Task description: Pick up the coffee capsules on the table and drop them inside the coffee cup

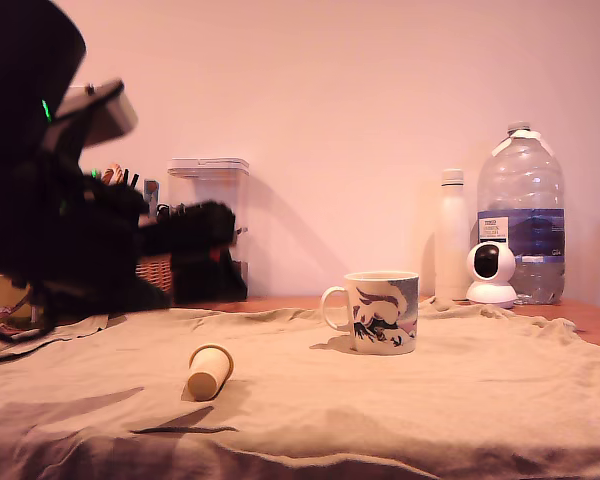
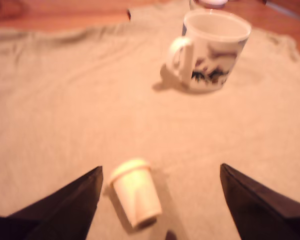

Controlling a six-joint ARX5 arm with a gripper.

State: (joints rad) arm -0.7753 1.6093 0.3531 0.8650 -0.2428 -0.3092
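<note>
One cream-yellow coffee capsule (image 1: 209,371) lies on its side on the tan cloth covering the table (image 1: 590,322). The wrist view shows that capsule (image 2: 135,193) between the two dark fingers, closer to one of them, and untouched. My gripper (image 2: 160,175) is open and hovers over the cloth with nothing in it. In the exterior view the arm is a dark blurred mass at the left, and its fingertips cannot be made out. The white coffee cup (image 1: 380,311) with a dark illustration stands upright beyond the capsule; the wrist view looks into the coffee cup (image 2: 212,50), whose handle faces the capsule's side.
At the back of the exterior view stand a clear lidded container (image 1: 209,215), a white bottle (image 1: 451,235), a small white camera (image 1: 491,272) and a large water bottle (image 1: 521,212). A basket (image 1: 156,270) sits behind the arm. The cloth (image 1: 430,400) is wrinkled.
</note>
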